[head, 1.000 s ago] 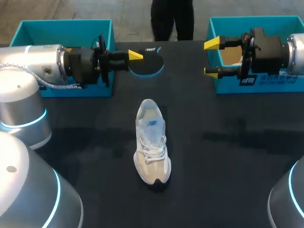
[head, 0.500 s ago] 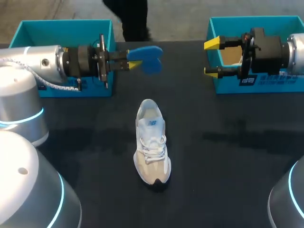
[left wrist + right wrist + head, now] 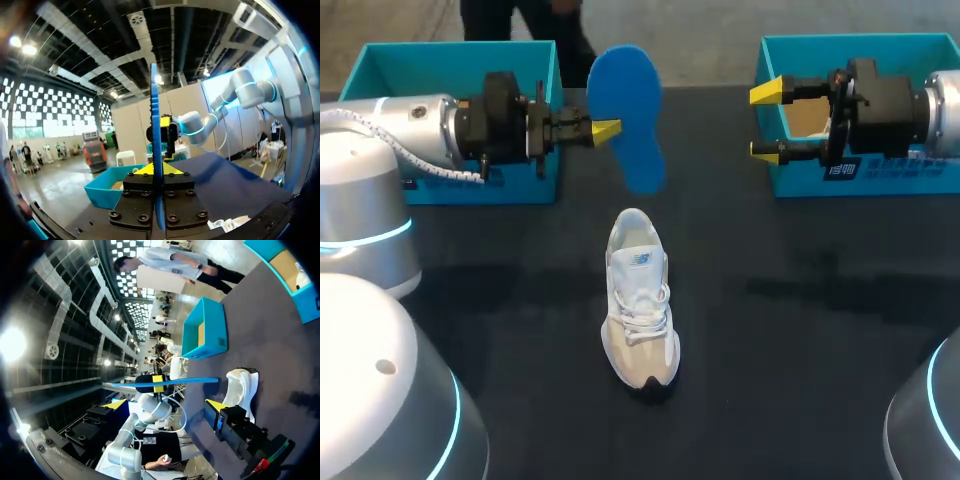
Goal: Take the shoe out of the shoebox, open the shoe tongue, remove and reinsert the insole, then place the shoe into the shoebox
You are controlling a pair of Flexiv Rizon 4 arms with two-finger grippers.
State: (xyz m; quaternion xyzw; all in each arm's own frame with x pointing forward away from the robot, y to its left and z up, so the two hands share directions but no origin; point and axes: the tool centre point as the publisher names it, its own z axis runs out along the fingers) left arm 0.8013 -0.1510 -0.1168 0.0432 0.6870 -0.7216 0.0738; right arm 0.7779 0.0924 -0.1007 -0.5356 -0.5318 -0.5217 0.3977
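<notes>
A white sneaker lies on the black table, toe toward the front edge; the right wrist view also takes in the sneaker. My left gripper hovers beyond the heel, shut on a blue insole that stands with its broad face to the head camera. From the left wrist the insole is edge-on between the shut yellow tips of that gripper. My right gripper hangs open and empty at the right shoebox's front left corner. Its wrist view has the insole ahead of the open gripper.
A second teal shoebox stands at the back left, behind my left arm; it is the box ahead in the right wrist view. The table around the sneaker is bare black cloth.
My left gripper has rolled at the wrist, turning the blue insole from low and flat to upright, its broad face now toward the head camera. The right arm and the sneaker have stayed put.
</notes>
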